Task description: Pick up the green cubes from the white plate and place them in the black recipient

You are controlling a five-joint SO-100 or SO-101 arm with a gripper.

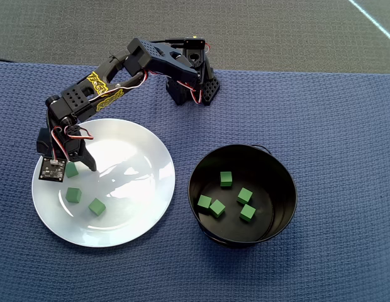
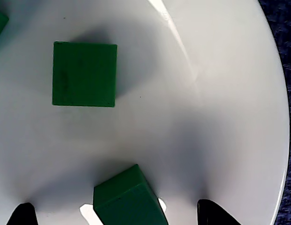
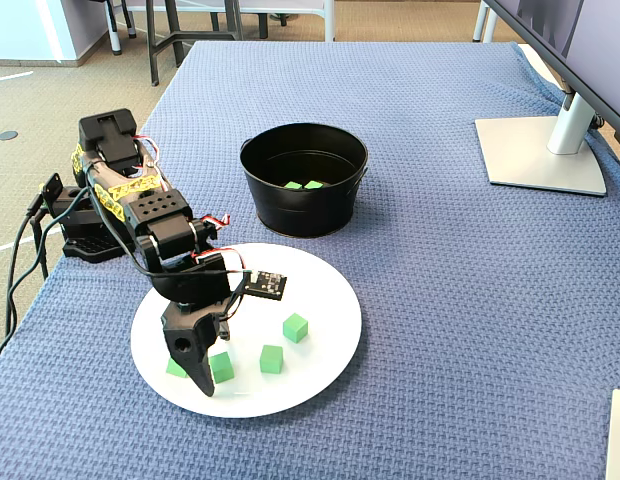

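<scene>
While the overhead view partly hides it, the wrist view shows the gripper (image 2: pixel 119 216) spread around a green cube (image 2: pixel 128 199).

office | monitor stand (image 3: pixel 543 150) – chair legs (image 3: pixel 180 30) – carpet floor (image 3: pixel 50 90)

— What's where in my overhead view?
— Plate (image 1: pixel 144 207) left, pot (image 1: pixel 280 165) right. I count three cubes (image 1: pixel 73 195) near the plate's left rim, five (image 1: pixel 226 178) in the pot.
</scene>
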